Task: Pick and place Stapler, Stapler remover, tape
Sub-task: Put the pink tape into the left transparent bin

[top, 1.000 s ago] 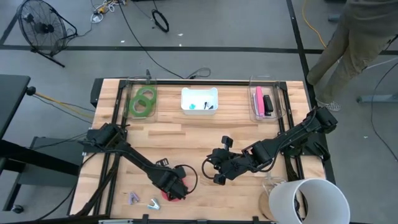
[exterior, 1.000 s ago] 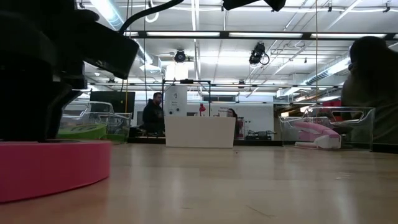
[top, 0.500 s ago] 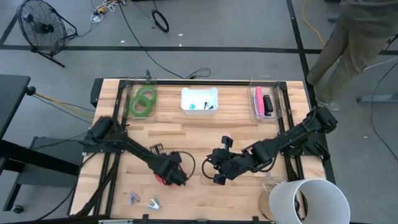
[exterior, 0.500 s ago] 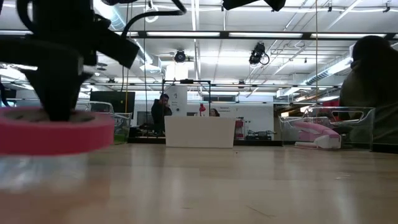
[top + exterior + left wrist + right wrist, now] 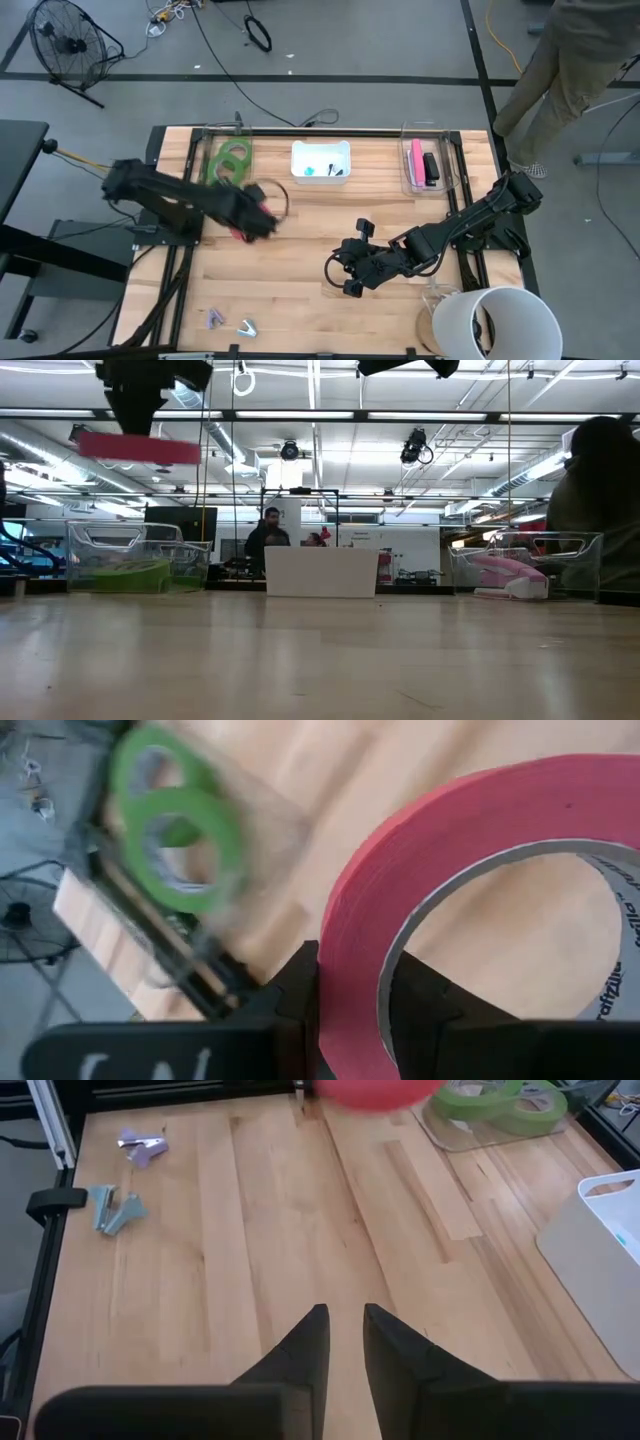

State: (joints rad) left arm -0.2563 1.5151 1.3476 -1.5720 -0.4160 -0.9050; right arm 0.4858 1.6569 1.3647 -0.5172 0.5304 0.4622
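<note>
My left gripper (image 5: pixel 252 218) is shut on the red-pink tape roll (image 5: pixel 470 850) and holds it high above the table, just near of the clear bin (image 5: pixel 229 160) that holds the two green tape rolls (image 5: pixel 175 815) at the far left. The roll also shows high up in the low view (image 5: pixel 138 447). My right gripper (image 5: pixel 345 275) waits high over the table's near middle, shut and empty. A pink stapler (image 5: pixel 416 160) and a black one (image 5: pixel 431 167) lie in a clear bin at the far right. Two staple removers (image 5: pixel 215 318) (image 5: pixel 247 326) lie at the near left. My left gripper pinches the tape ring's wall (image 5: pixel 350 990), one finger (image 5: pixel 420 1005) inside the open centre and one finger (image 5: pixel 295 985) outside. The fingers come from above. The roll hangs about level below them, lifted clear of the table.
A white bin (image 5: pixel 320 160) stands at the far middle. A white bucket (image 5: pixel 495 322) stands at the near right corner. The staple removers also show in the right wrist view (image 5: pixel 145 1145) (image 5: pixel 115 1208). A person stands beyond the table's far right corner (image 5: pixel 575 60).
My left gripper has lifted the red-pink tape roll off the table's near left part and carried it up and toward the far left, toward the bin with the green rolls. The roll has stayed about level in the hold.
</note>
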